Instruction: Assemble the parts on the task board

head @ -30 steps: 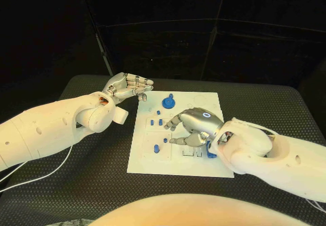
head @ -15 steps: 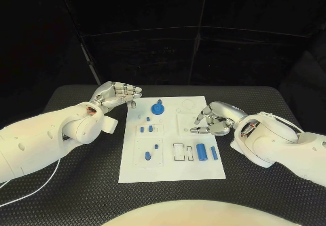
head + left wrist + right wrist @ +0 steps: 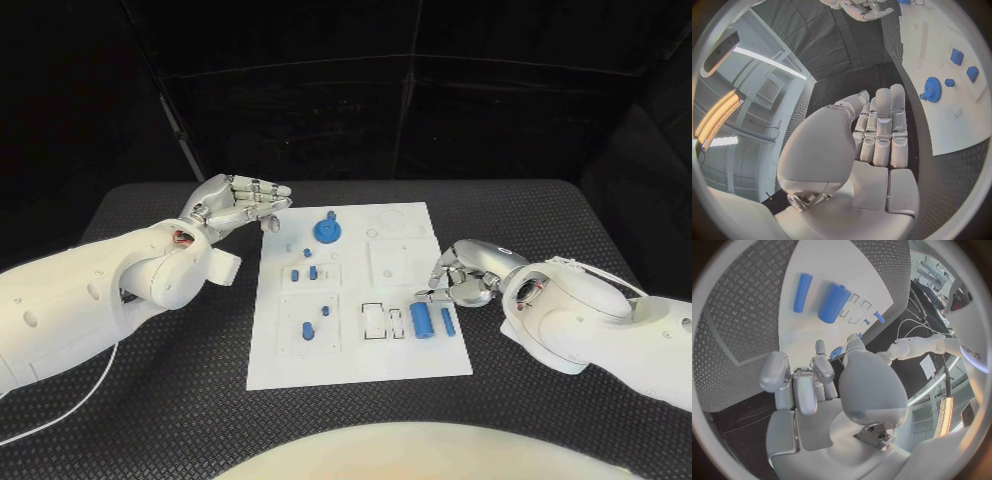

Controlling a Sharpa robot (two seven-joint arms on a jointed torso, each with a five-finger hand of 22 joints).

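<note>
Two white arms reach over the black surface (image 3: pixel 173 400), one from each side of the white task board (image 3: pixel 361 355), which lies in the middle of it. The left hand (image 3: pixel 231 203) hovers just off the board's far left corner, its fingers curled in together with nothing in them; the left wrist view shows those fingers (image 3: pixel 882 125) lying side by side and folded toward the palm. The right hand (image 3: pixel 469 272) sits at the board's right edge, about halfway along it, fingers likewise drawn in and empty, and the right wrist view shows them bent over the board without touching any piece.

Several blue parts are on the board. A gear (image 3: pixel 327 231) with a small knob stands near the far end, left of centre. Below it, two short pegs (image 3: pixel 303 273) stand close together in an oblong recess, and nearer still a rounded piece (image 3: pixel 307 330) and a small peg (image 3: pixel 326 311) sit in a second recess. On the right side of the board's near half, a thick cylinder (image 3: pixel 421 320) lies beside a thinner rod (image 3: pixel 447 321), the two parallel and just apart, close to the right hand but untouched by it. Left of the cylinder are outlined rectangular slots (image 3: pixel 384 320).
</note>
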